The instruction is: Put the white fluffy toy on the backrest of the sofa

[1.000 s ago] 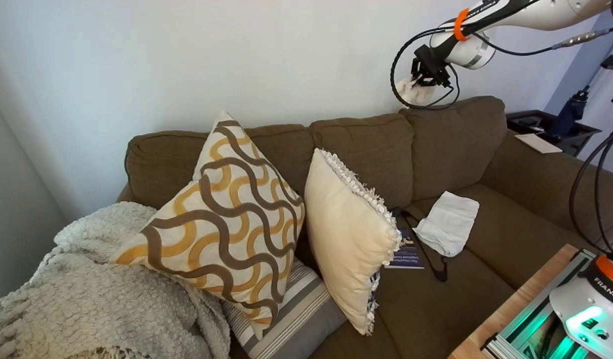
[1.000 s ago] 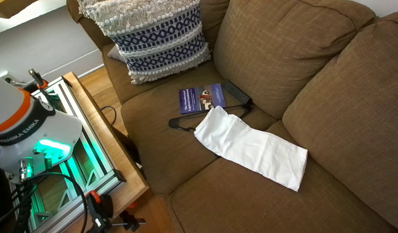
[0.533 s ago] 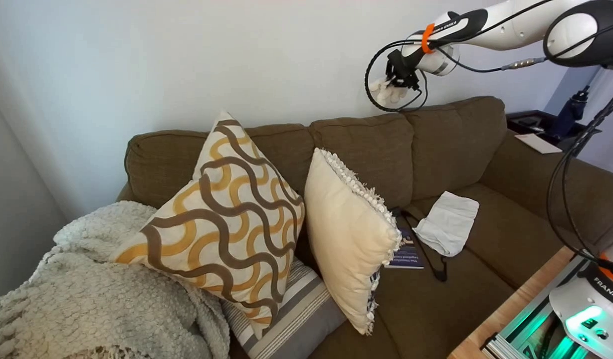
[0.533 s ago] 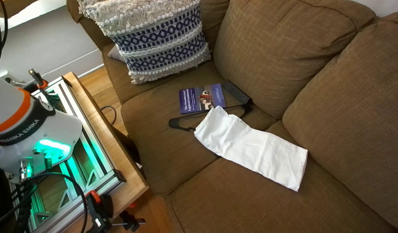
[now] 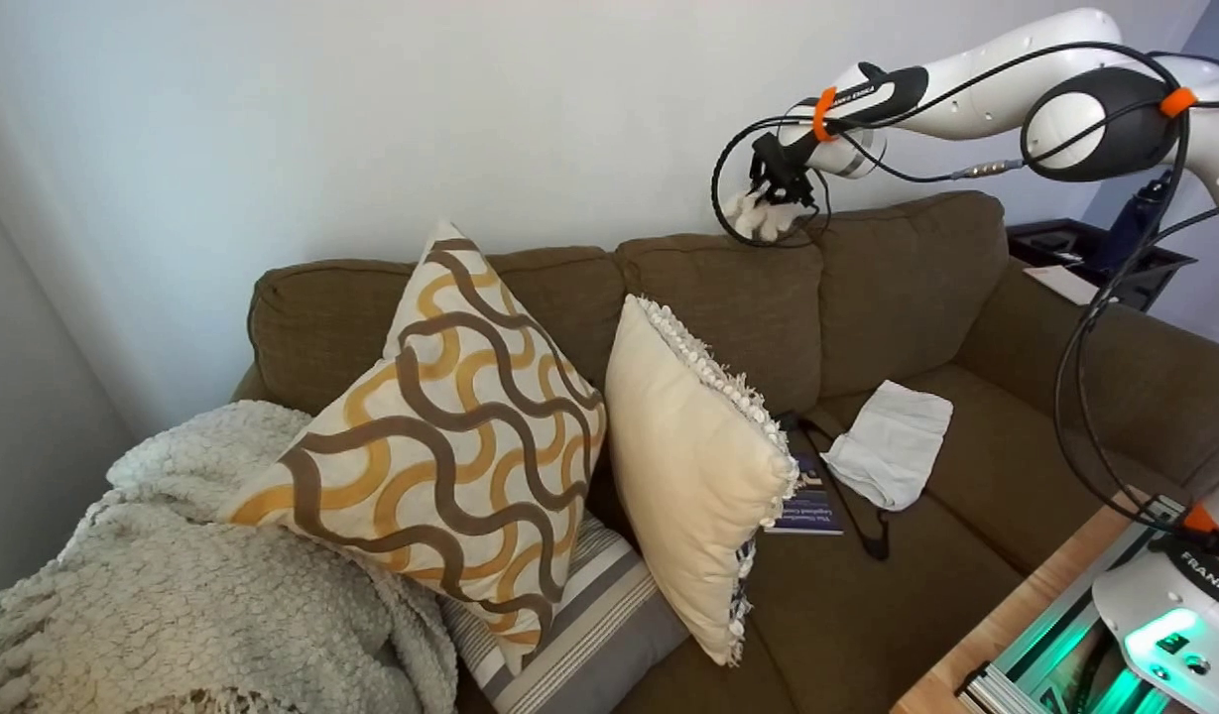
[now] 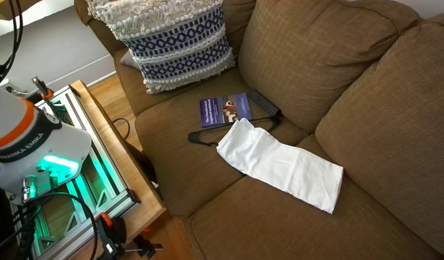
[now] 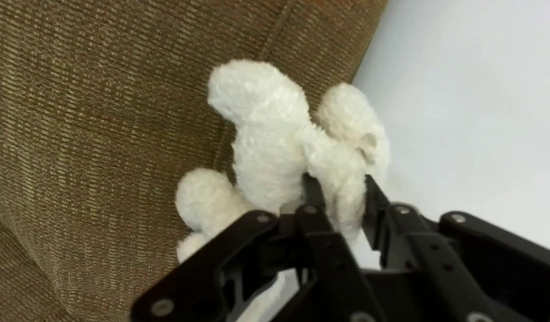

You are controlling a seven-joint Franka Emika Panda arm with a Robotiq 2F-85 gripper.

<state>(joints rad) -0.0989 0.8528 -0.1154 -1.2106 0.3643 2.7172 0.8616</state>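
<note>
A pale wall [image 5: 530,119] stands behind the brown sofa [image 5: 892,307], which runs through both exterior views. Along its top is the plump backrest [image 5: 758,297]. The robot arm [image 5: 986,109] reaches out over it, with its white base [image 6: 59,144] on a metal frame [image 6: 108,159] above a wooden counter [image 6: 147,200].

Over one end of the sofa lies a heaped, fleecy blanket [image 5: 212,585]. Just beside it, tilted corner-up, is a wavy-patterned cushion [image 5: 450,446] in brown, yellow and cream. Next to that leans a fringed cushion [image 5: 688,466], and a striped cushion [image 5: 609,605] lies partly hidden under the two.

Farther along, a white cloth [image 6: 279,169] lies with one end over a black hanger [image 6: 198,137]. A purple book [image 6: 225,110] lies flat just beside the hanger.

The gripper [image 7: 339,183] hangs over the backrest, its jaws closed in on one part of the white fluffy toy [image 7: 270,147]. The toy's rounded lobes stick out past them, at the backrest's top edge; whether they touch it I cannot tell. A dark remote [image 6: 263,102] lies between the book and the backrest.
</note>
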